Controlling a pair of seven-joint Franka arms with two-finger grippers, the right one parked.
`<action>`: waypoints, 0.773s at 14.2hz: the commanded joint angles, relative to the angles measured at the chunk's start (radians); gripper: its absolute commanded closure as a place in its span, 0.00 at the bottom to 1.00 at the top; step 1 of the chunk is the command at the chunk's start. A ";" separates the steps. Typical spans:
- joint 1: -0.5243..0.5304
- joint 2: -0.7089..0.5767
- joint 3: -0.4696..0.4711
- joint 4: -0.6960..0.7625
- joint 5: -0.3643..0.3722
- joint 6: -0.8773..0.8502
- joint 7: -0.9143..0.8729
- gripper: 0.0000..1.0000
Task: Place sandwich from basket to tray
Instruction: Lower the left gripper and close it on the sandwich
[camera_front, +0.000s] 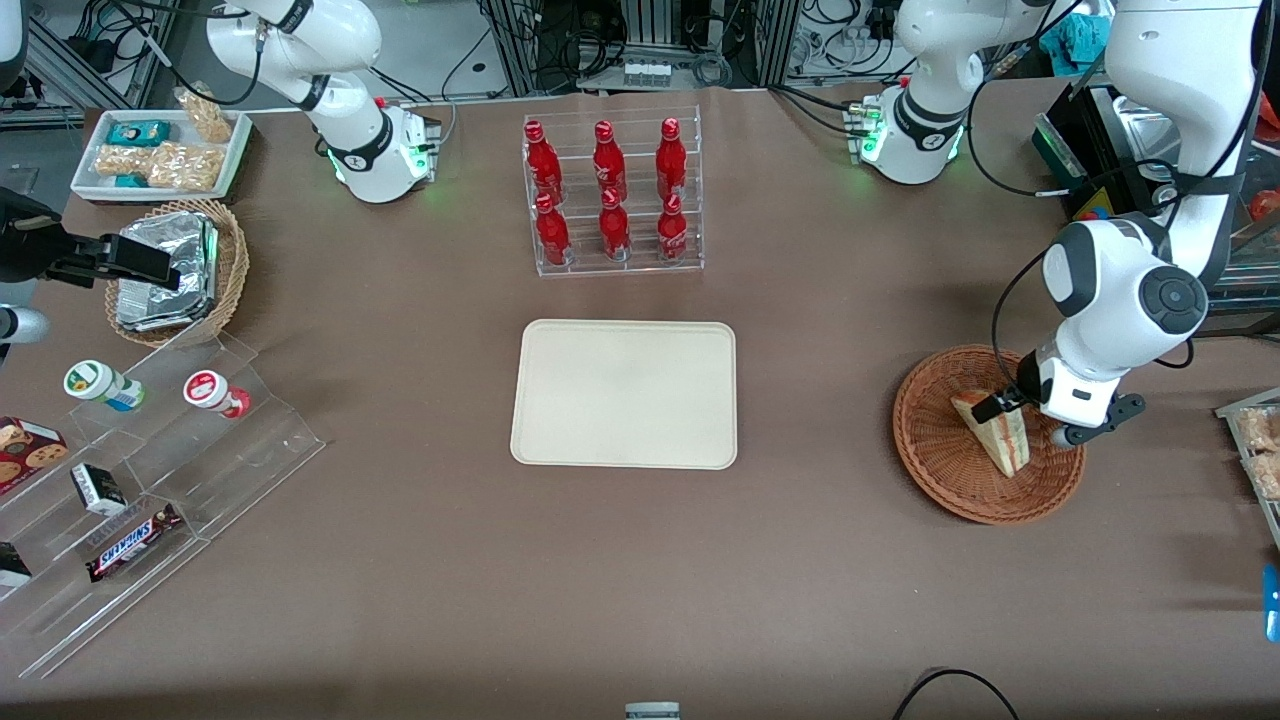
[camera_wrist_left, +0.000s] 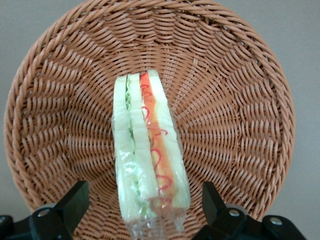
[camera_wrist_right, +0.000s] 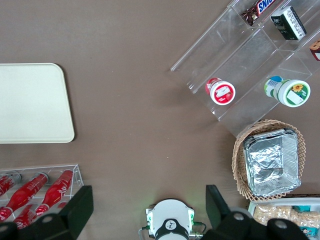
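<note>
I am holding the left arm bent low at the right of the front frame, its gripper (camera_front: 1035, 420) hanging over the basket (camera_front: 940, 450). Its fingers (camera_wrist_left: 75, 202) are standing apart, one on each side of the sandwich (camera_wrist_left: 147, 150), not touching it. The sandwich is lying in the basket on its edge. The tray (camera_front: 625, 393) is sitting bare at frame centre.

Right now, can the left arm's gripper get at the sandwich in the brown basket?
Probably yes. The gripper hangs open right over the sandwich, one finger on each side of the wedge, which lies in the basket with nothing on top of it or crowding it.
</note>
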 joint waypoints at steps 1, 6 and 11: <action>-0.001 0.062 -0.003 0.009 0.002 0.074 -0.016 0.05; -0.002 0.061 -0.003 0.015 0.004 0.065 -0.009 0.81; -0.047 -0.014 -0.008 0.034 0.012 -0.103 -0.012 0.83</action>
